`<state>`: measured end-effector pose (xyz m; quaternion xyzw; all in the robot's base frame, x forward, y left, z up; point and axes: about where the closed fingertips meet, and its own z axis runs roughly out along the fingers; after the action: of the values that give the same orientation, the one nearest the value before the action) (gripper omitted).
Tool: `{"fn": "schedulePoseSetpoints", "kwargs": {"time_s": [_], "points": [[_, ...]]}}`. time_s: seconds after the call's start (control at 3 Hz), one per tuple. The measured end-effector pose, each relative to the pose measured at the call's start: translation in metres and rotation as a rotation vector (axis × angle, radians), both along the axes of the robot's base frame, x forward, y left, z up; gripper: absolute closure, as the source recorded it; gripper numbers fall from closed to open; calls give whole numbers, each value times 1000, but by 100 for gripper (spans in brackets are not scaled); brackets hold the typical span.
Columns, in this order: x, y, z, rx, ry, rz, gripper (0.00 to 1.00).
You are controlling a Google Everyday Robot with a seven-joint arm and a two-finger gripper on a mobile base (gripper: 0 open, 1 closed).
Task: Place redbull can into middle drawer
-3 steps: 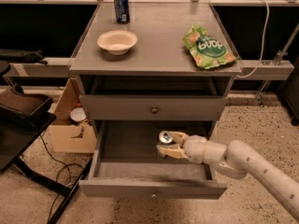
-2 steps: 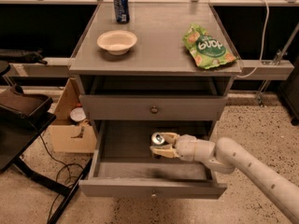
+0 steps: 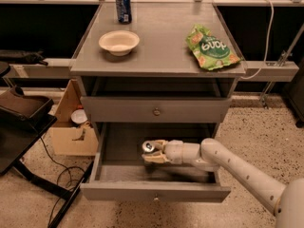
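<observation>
The cream two-finger gripper (image 3: 156,153), reaching in from the right inside the open wide grey middle drawer (image 3: 154,192), has its jaws clamped on the slim silver-topped redbull can (image 3: 148,147). The can is upright with its top facing up, apparently just above the drawer's bottom.

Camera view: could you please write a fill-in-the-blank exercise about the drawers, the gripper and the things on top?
The middle drawer is ____, not shut.
The gripper, shut on the redbull can inside it, reaches in from the picture's ____ side.
On the tabletop lie a bowl and a ____ bag.
Missing words: open; right; green.
</observation>
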<state>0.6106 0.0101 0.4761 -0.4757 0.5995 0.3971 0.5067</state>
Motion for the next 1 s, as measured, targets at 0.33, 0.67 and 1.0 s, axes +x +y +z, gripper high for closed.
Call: {"fn": "schedulePoseSetpoints", "kwargs": {"time_s": [0.33,0.67,1.0], "points": [[7,12,-24,40,4,14,100],[9,13,-29,47,7,12,85],[9,13,-29,47,7,13,62]]}}
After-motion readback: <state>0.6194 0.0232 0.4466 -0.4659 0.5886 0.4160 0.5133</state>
